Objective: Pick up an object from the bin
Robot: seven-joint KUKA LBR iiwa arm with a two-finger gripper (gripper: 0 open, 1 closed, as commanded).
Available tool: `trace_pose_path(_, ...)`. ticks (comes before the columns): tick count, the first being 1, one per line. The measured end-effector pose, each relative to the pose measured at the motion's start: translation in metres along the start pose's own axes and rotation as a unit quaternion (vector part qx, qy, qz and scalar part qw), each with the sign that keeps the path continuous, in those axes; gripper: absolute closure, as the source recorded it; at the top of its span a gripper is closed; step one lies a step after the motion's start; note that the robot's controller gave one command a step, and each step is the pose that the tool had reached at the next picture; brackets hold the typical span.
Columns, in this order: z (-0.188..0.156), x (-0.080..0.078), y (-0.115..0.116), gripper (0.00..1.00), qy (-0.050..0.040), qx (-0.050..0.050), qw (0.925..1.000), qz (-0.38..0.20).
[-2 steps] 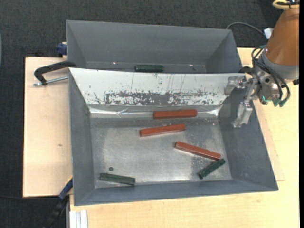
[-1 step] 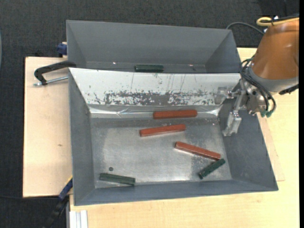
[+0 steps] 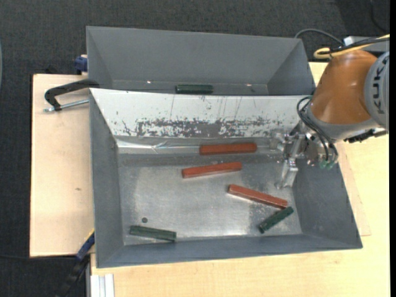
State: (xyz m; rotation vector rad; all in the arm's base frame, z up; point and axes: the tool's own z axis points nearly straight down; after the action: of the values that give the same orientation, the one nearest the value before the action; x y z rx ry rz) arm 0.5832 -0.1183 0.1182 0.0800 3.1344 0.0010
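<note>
So the tool (image 3: 286, 181) is hanging low at the right side of the bin (image 3: 105, 184), close to the sloped right wall, and honestly I can't tell if it's wide or narrow from this angle. Nearest thing is the tilted red bar (image 3: 257, 196), whose right end sits just beside and below the tool, with a dark green bar (image 3: 276, 219) angled just past it toward the front.

My worry is that those two lie close together, so a drop there could catch the red bar by its very tip and let it pivot out, or nudge the green one along. The wall being that near doesn't leave much slack either.

Further out are two more red bars (image 3: 211, 170) (image 3: 228, 148) mid-floor and near the back wall, and another green bar (image 3: 152, 232) front left.

The floor is scuffed bare metal (looks slippery, flat bars will probably skate). The bin sits on a pale desk (image 3: 59, 166) over dark carpet (image 3: 185, 5).
</note>
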Motion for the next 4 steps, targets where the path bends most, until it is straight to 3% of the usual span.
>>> trace_pose_path(1,0.034,0.023,0.011,0.00,0.0029,0.000,0.9997,-0.023)
trace_pose_path(2,0.041,0.040,0.020,0.00,0.0018,0.000,0.9994,-0.035)
trace_pose_path(3,0.047,0.070,0.065,1.00,0.0030,0.000,0.9986,0.053)
trace_pose_path(4,0.047,0.070,0.065,1.00,0.0030,0.000,0.9986,0.053)
